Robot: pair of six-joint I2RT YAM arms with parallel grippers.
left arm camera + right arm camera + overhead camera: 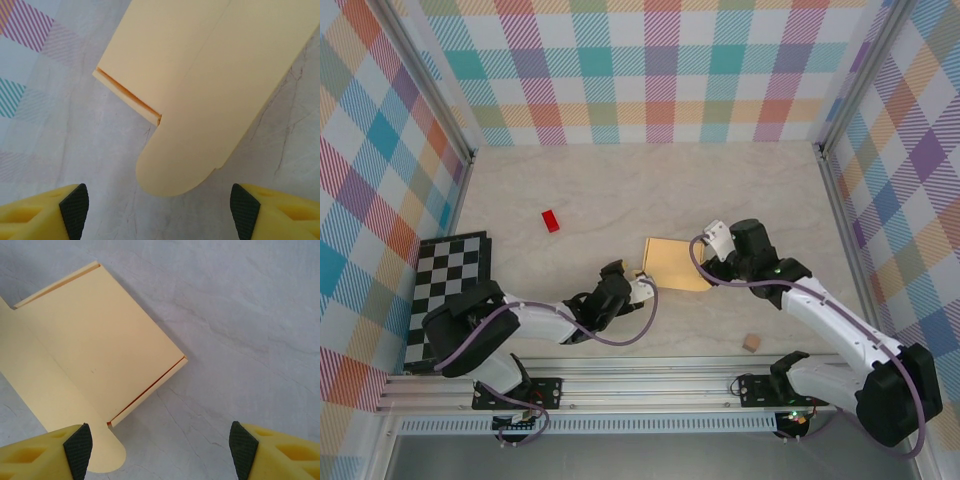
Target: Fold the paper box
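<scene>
Okay, both arms reach in to the middle of the table (620, 190), where the paper box (677, 264) lies flat on the marble-look surface. It sits between the two wrists, left arm at its near-left corner and right arm at its right edge.

Left wrist view: the left gripper (160, 215) is wide open, its black pads (75, 210) far apart with nothing between them but bare table. The box's rounded flap (175, 170) points toward the gripper and stops just short of it; no contact visible. A thin orange seam shows on the box edge.

Right wrist view: the right gripper (160, 450) is also spread wide and holds nothing. The box is up and left in that frame, folded panel on top, with a rounded tab (107, 457) just beside one finger pad (77, 447) — can't tell if they touch.

Elsewhere: a small red block (551, 220) well left of the box, a tiny tan cube (751, 343) near the right arm, and a checkerboard (445, 290) at the left edge.
</scene>
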